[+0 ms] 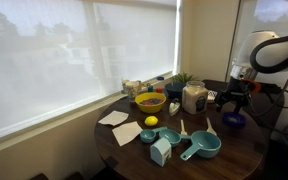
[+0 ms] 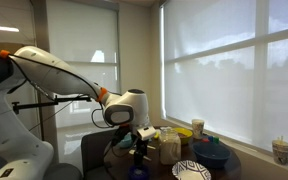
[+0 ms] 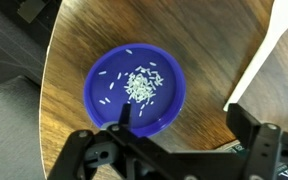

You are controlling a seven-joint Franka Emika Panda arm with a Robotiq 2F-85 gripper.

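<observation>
We see a round blue bowl, so no long axis. Its mouth faces straight up and it sits flat on the tabletop, near the curved edge. There's a small heap of pale, rice-like grains in the middle, w/ a few scattered round it. The hand hangs just above the bowl, not touching. Its black fingers are apart w/ nothing between them, and the bowl lies approx. under the gap. The bowl is smooth and glossy; the tabletop is dark wood w/ visible grain. In an exterior view a pale jar stands nearby.
</observation>
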